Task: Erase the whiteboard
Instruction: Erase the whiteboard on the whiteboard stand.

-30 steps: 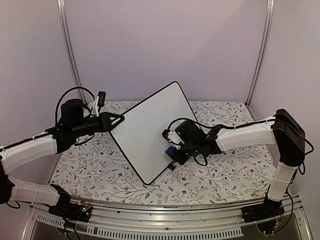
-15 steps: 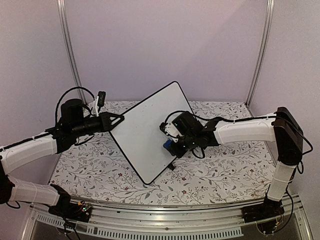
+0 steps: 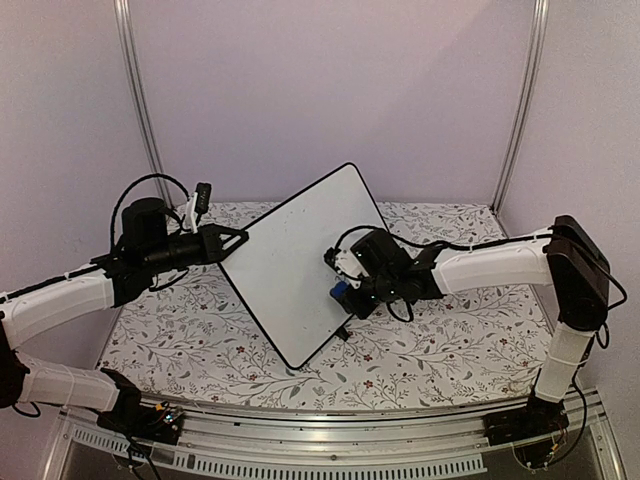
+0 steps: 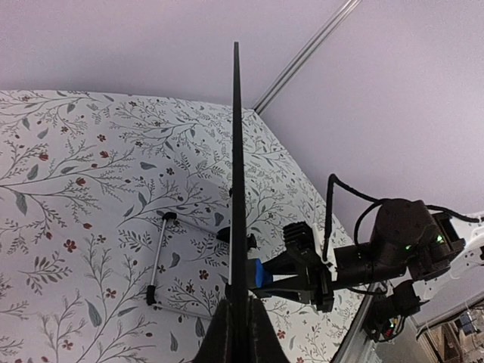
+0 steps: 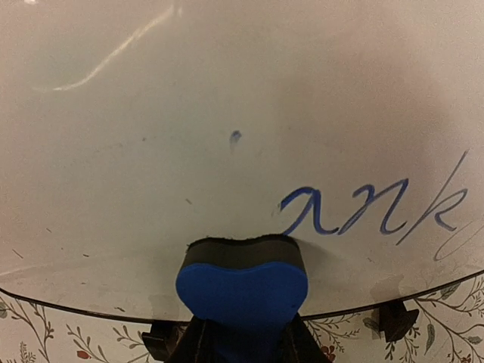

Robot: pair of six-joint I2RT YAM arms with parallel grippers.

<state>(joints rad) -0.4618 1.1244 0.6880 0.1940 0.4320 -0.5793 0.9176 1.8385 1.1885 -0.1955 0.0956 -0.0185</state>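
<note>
The whiteboard (image 3: pixel 300 255) stands tilted on the table, white with a thin black frame. My left gripper (image 3: pixel 235 240) is shut on its left edge; in the left wrist view the board (image 4: pixel 237 151) shows edge-on between my fingers. My right gripper (image 3: pixel 345 290) is shut on a blue eraser (image 3: pixel 340 294) pressed against the board's lower right face. In the right wrist view the eraser (image 5: pixel 242 283) touches the board (image 5: pixel 227 98) just left of blue handwriting "ank" (image 5: pixel 370 212). A small blue dot (image 5: pixel 235 137) sits above it.
The table has a floral cloth (image 3: pixel 440 350). The board's wire stand (image 4: pixel 159 257) lies on the cloth behind the board. Metal frame posts (image 3: pixel 520 100) and lilac walls close the back and sides. The right arm (image 4: pixel 393 249) shows in the left wrist view.
My right gripper with the eraser moved up and left along the board, then slid slightly back to the right. The left gripper and the board have stayed put.
</note>
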